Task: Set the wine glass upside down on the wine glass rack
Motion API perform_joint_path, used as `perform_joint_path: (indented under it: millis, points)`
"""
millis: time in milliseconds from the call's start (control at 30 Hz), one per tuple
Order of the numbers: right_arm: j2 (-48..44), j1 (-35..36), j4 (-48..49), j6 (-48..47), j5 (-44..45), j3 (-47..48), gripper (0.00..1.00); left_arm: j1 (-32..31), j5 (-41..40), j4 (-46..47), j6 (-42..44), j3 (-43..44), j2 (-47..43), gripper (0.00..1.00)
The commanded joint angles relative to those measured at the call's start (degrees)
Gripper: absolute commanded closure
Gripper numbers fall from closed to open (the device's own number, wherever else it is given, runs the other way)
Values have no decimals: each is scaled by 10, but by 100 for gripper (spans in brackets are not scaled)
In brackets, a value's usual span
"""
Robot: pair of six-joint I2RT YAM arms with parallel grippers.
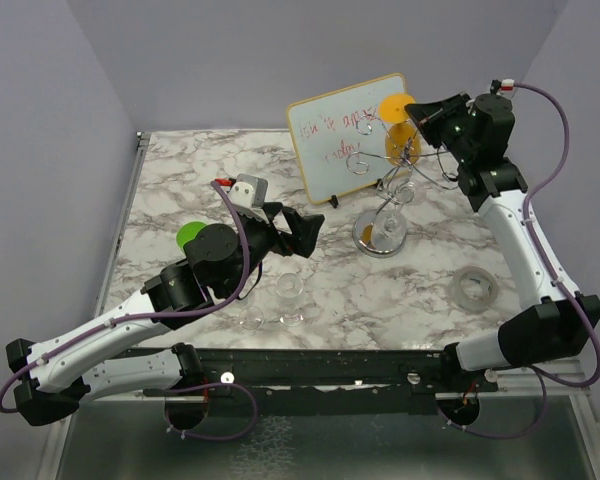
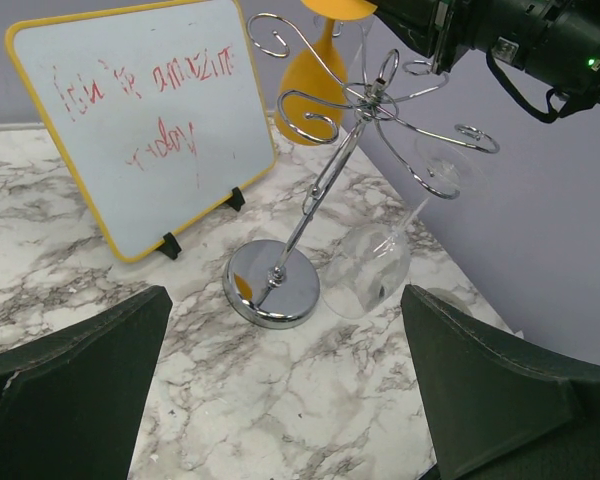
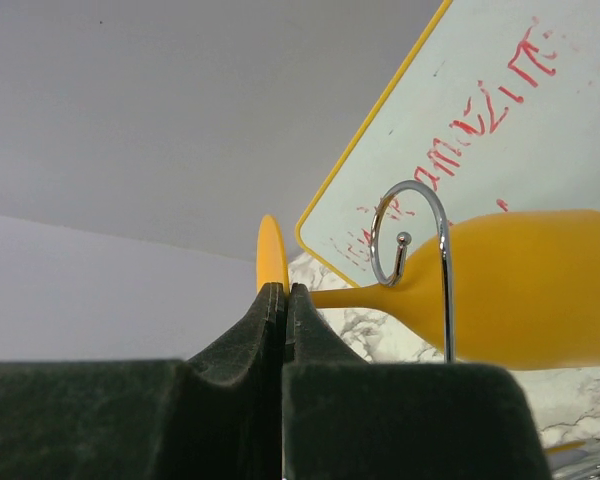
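Hanging step in hand. Pinching yellow glass [image 3: 520,290] by foot with right fingers [image 3: 230,345] beside rack [image 2: 272,288] loop; left fingers [image 2: 80,380] wide, empty. Next: seat stem in loop, release.

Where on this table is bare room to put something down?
Bare marble: far left, between the table edge and the whiteboard; near front, between the wine glass rack and the clear ring. Crowded: around the rack's arms, and among the clear glasses by the left gripper.

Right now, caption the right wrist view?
Shut end effector at foot of yellow wine glass; rack loop beside, whiteboard behind.
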Motion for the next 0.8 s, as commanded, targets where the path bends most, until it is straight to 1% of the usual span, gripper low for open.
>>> perform_joint_path:
  millis: [0,233,500,767]
  points:
    - [-21,-1,-30,5,60,-7,99,0,-14,-7,-4,-9,-9,1]
    - [-32,-1,-30,-7,103,-11,99,0,-12,-7,-6,-9,-8,1]
    - [-32,-1,2,-25,141,-16,99,1,-11,-8,-6,-7,-5,1]
    - [-14,-1,50,-62,126,-13,99,1,-11,-10,-6,-5,-5,1]
